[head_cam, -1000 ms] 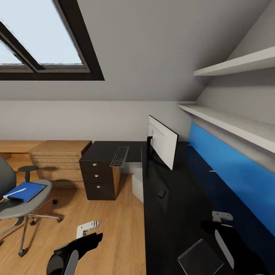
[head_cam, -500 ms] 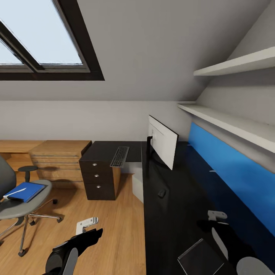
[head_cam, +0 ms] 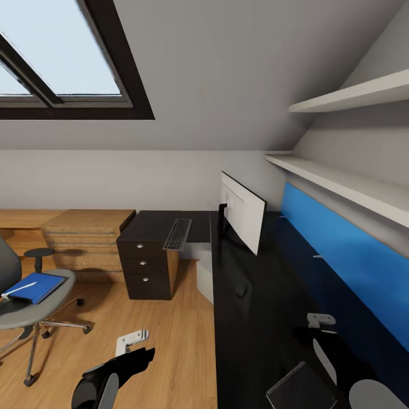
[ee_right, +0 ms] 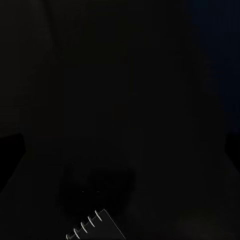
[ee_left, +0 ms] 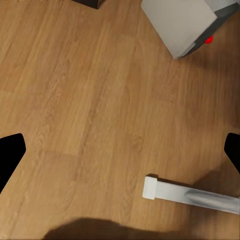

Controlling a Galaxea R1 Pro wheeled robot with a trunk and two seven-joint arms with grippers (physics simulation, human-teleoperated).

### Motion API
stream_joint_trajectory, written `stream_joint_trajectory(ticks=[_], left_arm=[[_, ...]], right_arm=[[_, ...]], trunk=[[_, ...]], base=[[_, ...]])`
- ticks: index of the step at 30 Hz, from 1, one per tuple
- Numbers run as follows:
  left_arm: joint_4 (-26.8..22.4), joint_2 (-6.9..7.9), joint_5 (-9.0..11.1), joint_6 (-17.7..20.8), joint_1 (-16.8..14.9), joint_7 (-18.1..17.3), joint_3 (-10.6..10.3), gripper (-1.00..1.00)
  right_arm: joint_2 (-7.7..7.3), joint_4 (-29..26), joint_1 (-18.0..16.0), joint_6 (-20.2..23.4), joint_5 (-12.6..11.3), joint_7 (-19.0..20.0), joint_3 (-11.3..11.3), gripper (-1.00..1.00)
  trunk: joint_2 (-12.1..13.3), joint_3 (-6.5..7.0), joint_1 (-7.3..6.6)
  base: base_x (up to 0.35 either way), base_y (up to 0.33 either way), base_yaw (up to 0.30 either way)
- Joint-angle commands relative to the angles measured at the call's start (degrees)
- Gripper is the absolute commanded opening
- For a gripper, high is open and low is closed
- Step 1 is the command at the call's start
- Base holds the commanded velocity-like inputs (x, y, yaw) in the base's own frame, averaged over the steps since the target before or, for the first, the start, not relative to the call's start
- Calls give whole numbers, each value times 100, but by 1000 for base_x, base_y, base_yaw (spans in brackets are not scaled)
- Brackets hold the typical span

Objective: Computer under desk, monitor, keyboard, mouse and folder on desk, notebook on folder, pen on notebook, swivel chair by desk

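Observation:
The glossy black desk [head_cam: 255, 318] carries the monitor [head_cam: 243, 211], the keyboard [head_cam: 178, 233] on its far left wing, and the small mouse [head_cam: 241, 290]. The dark notebook [head_cam: 296, 389] lies at the desk's near end; its spiral edge [ee_right: 92, 226] is faintly visible in the right wrist view. My right gripper [head_cam: 321, 320] hovers open just beyond it. The blue folder [head_cam: 35, 287] with the white pen [head_cam: 19, 289] rests on the swivel chair [head_cam: 23, 312] at the left. The computer [head_cam: 204, 279] [ee_left: 182, 22] stands under the desk. My left gripper [head_cam: 132, 339] hangs open over the floor.
A black drawer unit [head_cam: 146, 267] supports the desk's left wing, with low light-wood furniture [head_cam: 85, 236] beyond it. A white desk leg [ee_left: 190, 196] stands near the left gripper. A blue back panel [head_cam: 346, 261] and wall shelves [head_cam: 341, 182] line the right side.
The whole view has shifted slightly, so the chair sits further left in the picture. My right gripper has moved a little to the left over the desk. The left arm has barely moved.

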Motion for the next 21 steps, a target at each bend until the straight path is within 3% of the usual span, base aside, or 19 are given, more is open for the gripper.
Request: stream_joint_trajectory(ticks=[1, 10, 21], left_arm=[[-4, -4, 61, 27, -5, 42, 6, 100], [-40, -3, 75, 39, -5, 48, 19, 100], [-316, -11, 86, 47, -1, 57, 49, 100]], right_arm=[[3, -10, -3, 37, -26, -20, 2, 100], [66, -6, -4, 130, -26, -18, 82, 100], [84, -8, -4, 338, -33, -22, 95, 100]], trunk=[[-10, -12, 5], [-10, -12, 5], [-452, -209, 247]], base=[[197, 0, 0], [60, 0, 0], [4, 0, 0]])
